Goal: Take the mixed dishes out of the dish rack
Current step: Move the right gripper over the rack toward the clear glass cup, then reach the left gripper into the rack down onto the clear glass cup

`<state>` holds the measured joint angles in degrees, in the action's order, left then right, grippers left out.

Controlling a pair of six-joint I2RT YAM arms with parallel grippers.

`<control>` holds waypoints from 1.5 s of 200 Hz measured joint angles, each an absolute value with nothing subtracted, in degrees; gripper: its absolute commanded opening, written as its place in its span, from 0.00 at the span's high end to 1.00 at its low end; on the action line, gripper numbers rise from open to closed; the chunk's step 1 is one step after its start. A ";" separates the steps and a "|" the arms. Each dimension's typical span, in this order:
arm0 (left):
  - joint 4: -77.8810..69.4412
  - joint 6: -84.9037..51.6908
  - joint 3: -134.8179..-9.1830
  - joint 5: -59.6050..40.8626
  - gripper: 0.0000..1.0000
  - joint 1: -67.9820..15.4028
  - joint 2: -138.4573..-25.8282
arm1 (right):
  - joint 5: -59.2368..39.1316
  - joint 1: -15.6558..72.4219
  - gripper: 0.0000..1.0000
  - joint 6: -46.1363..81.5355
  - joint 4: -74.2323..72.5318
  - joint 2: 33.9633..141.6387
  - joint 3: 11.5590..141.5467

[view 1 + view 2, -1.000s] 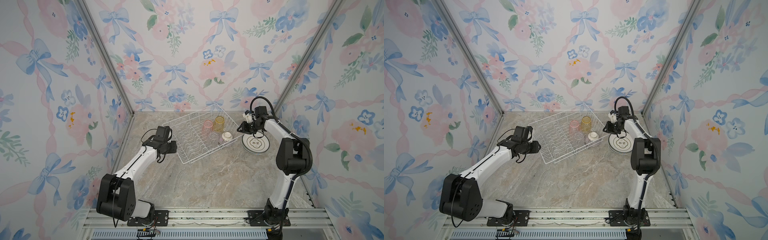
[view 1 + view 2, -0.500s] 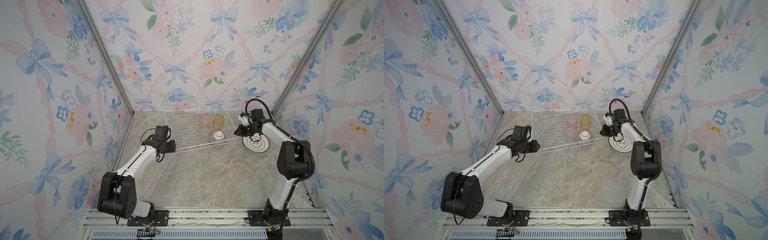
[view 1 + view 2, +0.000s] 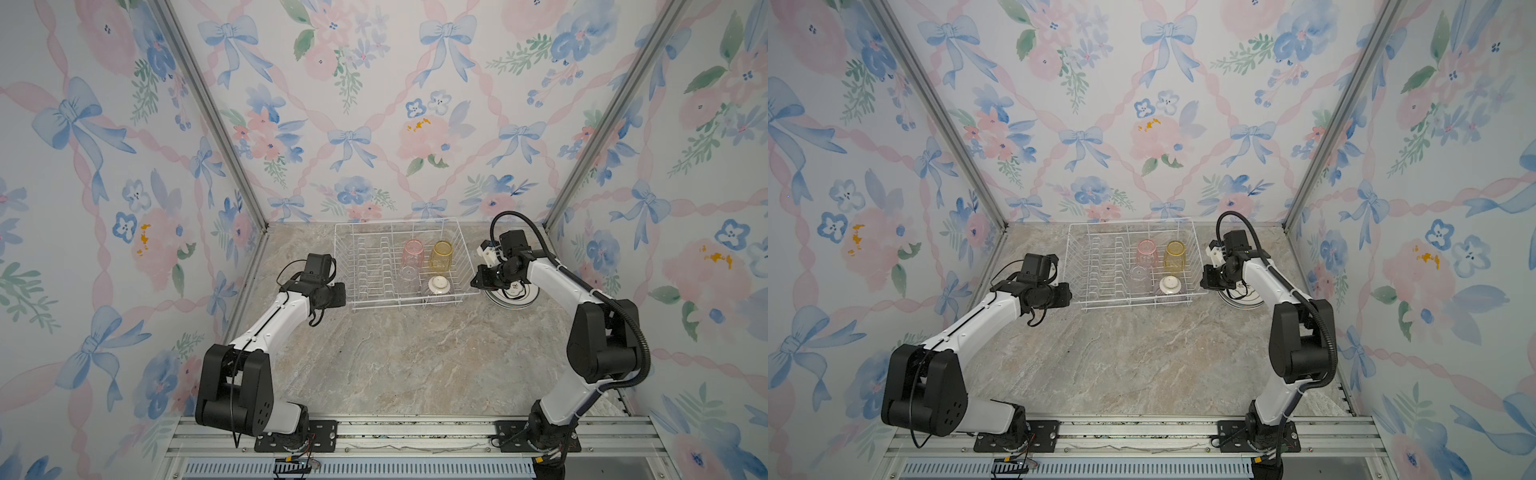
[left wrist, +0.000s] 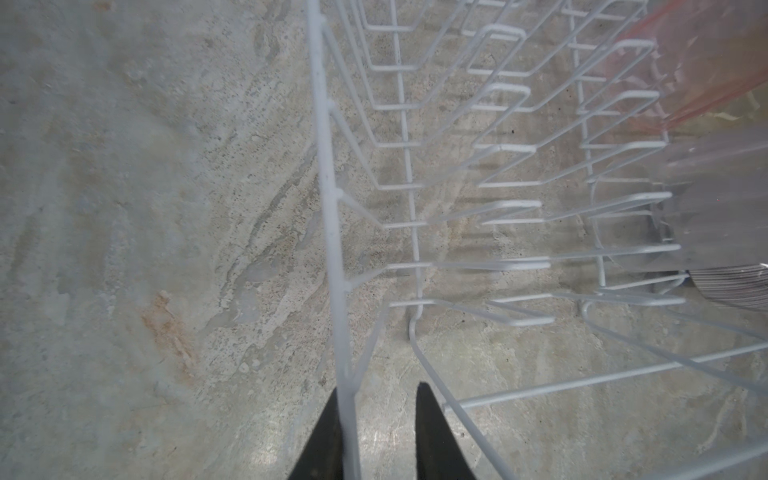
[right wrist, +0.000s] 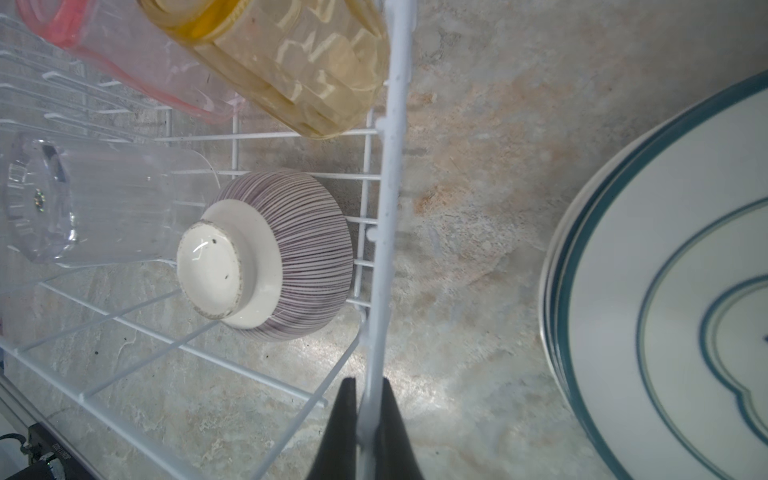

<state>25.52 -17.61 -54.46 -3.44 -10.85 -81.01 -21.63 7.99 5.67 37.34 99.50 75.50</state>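
Note:
The white wire dish rack (image 3: 374, 266) stands at the back of the marble table, seen in both top views. Upside down in its right half are a pink tumbler (image 3: 413, 253), a yellow tumbler (image 3: 440, 255), a clear tumbler (image 3: 409, 278) and a purple-striped bowl (image 5: 274, 253). My right gripper (image 5: 368, 380) is shut on the rack's right rim wire (image 5: 390, 166). At the rack's left rim (image 4: 328, 208), my left gripper (image 4: 379, 390) is open. The wire lies against one finger and the other finger stands apart. White dark-rimmed plates (image 3: 515, 297) are stacked on the table right of the rack.
The rack's plate dividers (image 3: 1113, 266) hold nothing. Floral walls close in the back and both sides, and a metal rail (image 3: 415, 432) runs along the front edge. The plate stack (image 5: 665, 291) lies just beside my right wrist.
The rack has swung from a skewed angle to square with the back wall. My right gripper has shut on its right rim, and my left jaws have narrowed around the left rim.

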 measured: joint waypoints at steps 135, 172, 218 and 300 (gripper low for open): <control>26.20 -17.43 -55.88 -1.89 0.56 -12.56 -67.55 | -21.93 11.31 0.18 6.70 39.44 91.42 70.67; 25.82 -15.59 -62.08 1.04 0.48 -22.37 -66.85 | -20.14 11.20 0.14 8.78 38.59 86.00 71.16; 27.57 -12.99 -72.90 5.72 0.45 -34.54 -82.54 | -19.40 10.92 0.12 10.83 36.29 81.58 72.42; 30.59 -9.96 -86.15 6.17 0.31 -37.85 -100.68 | -19.25 9.06 0.10 11.20 35.97 79.77 71.42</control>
